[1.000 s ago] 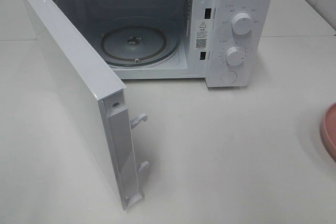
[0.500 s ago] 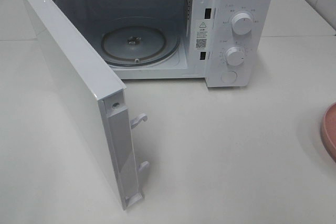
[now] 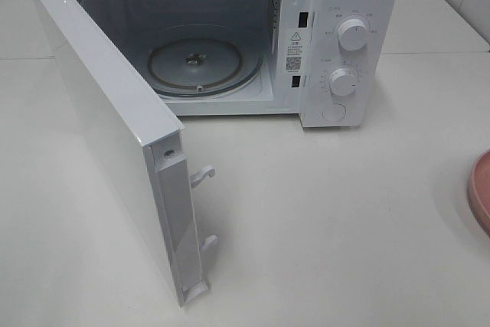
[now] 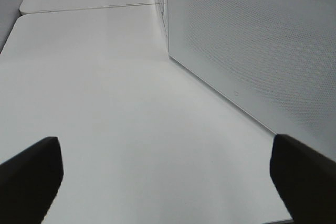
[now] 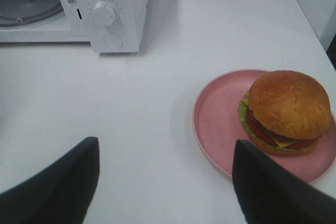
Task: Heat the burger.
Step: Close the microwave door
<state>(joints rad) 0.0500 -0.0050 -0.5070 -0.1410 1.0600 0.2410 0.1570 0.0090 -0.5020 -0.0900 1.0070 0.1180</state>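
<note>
Right wrist view settles the question for the coming move: the burger (image 5: 287, 113) sits on a pink plate (image 5: 220, 119) toward the plate's outer side, and it lies ahead of the right claw (image 5: 165, 182) and off to one flank, nearer one finger than the other, not centred in the gap. The claw's two dark fingers stand well apart with nothing between them but bare bench (image 5: 131, 108); neither touches plate or burger. The burger is round, so it has no long axis to line up with; by judgement, the claw needs to shift sideways until the bun sits between the fingers, then come down.

From the high view only the edge of the plate shows at the right border, well apart from the microwave (image 3: 337, 44), whose door (image 3: 107, 135) hangs wide with the glass turntable (image 3: 203, 63) bare inside. The right arm is plainly the nearer one.

The left claw (image 4: 168, 177) hangs high over the bench just beside the outer face of the open door, fingers spread wide and empty, with the burger nowhere in its sight. Neither arm itself shows in the high view.
</note>
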